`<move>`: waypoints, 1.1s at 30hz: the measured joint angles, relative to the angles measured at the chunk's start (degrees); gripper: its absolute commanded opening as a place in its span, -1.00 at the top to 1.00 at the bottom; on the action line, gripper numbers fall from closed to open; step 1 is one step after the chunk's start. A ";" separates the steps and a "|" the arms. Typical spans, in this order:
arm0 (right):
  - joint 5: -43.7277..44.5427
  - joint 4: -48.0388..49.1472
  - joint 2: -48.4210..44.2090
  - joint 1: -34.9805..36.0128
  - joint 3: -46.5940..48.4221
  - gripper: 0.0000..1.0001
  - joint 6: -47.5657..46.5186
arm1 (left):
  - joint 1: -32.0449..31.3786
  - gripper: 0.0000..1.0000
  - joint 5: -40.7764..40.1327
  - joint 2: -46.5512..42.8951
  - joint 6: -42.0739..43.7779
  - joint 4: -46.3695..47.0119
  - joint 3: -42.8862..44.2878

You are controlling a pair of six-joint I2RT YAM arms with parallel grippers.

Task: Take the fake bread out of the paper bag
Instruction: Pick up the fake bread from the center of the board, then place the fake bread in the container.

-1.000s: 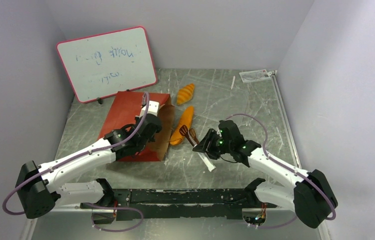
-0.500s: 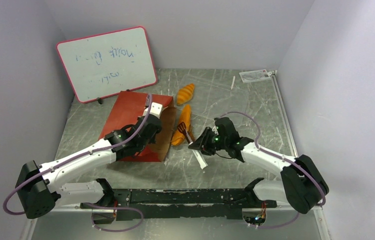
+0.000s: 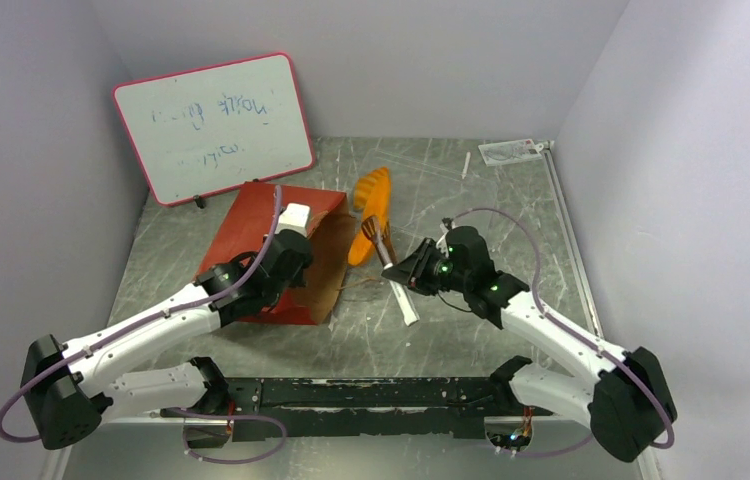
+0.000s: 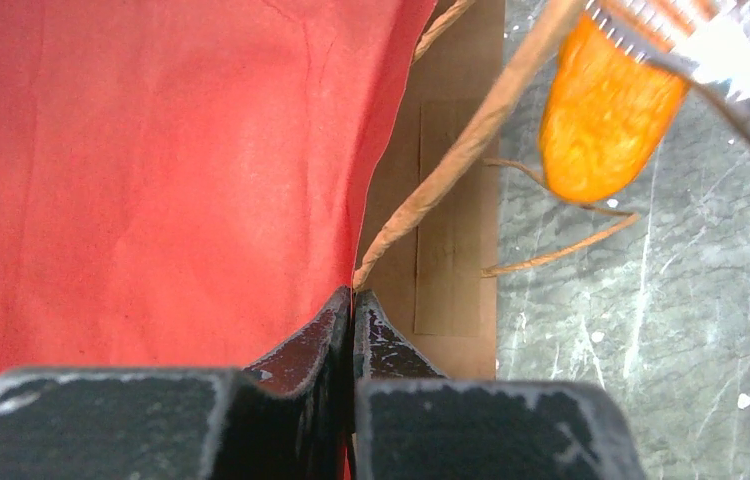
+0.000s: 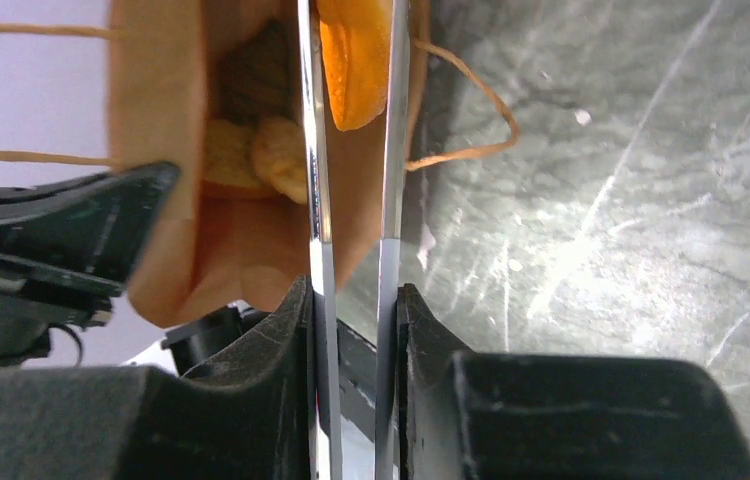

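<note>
The red paper bag [image 3: 256, 235] lies on its side with its brown mouth to the right. My left gripper [image 3: 289, 262] is shut on the bag's upper edge [image 4: 353, 292] beside a looped handle [image 4: 471, 130]. My right gripper [image 3: 416, 272] is shut on metal tweezers [image 5: 316, 180], and their tips hold an orange loaf [image 3: 359, 247] just outside the mouth. That loaf also shows in the left wrist view [image 4: 601, 125] and the right wrist view [image 5: 351, 60]. A second orange loaf [image 3: 374, 188] lies on the table farther back. Pale pieces [image 5: 271, 150] and a dark brown piece [image 5: 256, 85] sit inside the bag.
A pink-framed whiteboard [image 3: 213, 125] leans on the back wall behind the bag. A small card [image 3: 511, 150] and a white stick [image 3: 465, 165] lie at the far right. Grey walls close in on three sides of the marbled table [image 3: 491, 215].
My right gripper has raised the tweezers and moved them a little farther back, and they now hold the loaf. My left gripper has kept hold of the bag's edge, so the mouth is still open.
</note>
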 measured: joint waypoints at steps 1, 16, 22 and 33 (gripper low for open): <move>0.76 0.02 -1.22 0.00 0.31 1.00 -0.07 | 0.00 0.86 0.02 -0.33 -0.42 -0.37 -0.02; 16.02 -6.93 5.90 -1.68 16.09 1.00 -6.03 | 0.00 0.86 -0.52 0.37 -3.96 -3.93 1.03; 17.16 -11.26 17.81 -6.64 25.81 1.00 -9.84 | 0.00 0.86 -1.14 0.44 -4.22 -5.46 2.95; 19.26 -18.75 31.36 -8.07 36.50 1.00 -14.62 | 0.00 0.86 -1.29 -0.48 -4.37 -6.51 3.67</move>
